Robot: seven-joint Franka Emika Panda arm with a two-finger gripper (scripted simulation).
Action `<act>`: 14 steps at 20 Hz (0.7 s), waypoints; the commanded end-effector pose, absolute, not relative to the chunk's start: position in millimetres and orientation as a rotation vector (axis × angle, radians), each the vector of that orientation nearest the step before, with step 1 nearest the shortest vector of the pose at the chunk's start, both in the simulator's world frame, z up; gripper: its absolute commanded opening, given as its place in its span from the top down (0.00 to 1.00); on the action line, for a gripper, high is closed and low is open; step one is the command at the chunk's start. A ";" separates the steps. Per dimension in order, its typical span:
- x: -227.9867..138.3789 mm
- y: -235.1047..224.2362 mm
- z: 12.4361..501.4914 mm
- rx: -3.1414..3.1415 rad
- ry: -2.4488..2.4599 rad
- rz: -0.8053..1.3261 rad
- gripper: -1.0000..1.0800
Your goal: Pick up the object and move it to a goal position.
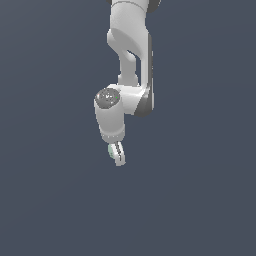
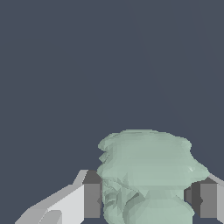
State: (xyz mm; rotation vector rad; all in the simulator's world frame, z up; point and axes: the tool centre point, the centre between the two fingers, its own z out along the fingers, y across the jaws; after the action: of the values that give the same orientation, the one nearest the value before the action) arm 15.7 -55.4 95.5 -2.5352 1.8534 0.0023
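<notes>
The object (image 2: 146, 170), a pale mint-green lumpy chunk, fills the space between my two fingers in the wrist view, and both pads touch its sides. In the exterior view only a small green sliver of it (image 1: 110, 151) shows beside the fingers. My white gripper (image 1: 118, 154) hangs from the arm at the middle of the exterior view, shut on the object. One finger (image 2: 87, 199) shows on one side of the chunk and the other finger (image 2: 208, 200) on the opposite side.
The white arm (image 1: 131, 55) comes down from the top of the exterior view. A plain dark grey-blue ground (image 1: 50, 200) surrounds it on all sides. No other objects show.
</notes>
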 end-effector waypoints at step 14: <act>-33.1 -71.1 132.2 -2.536 1.854 0.001 1.00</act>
State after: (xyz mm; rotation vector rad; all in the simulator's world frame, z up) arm -31.0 -70.5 130.6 -2.5348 1.8538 0.0010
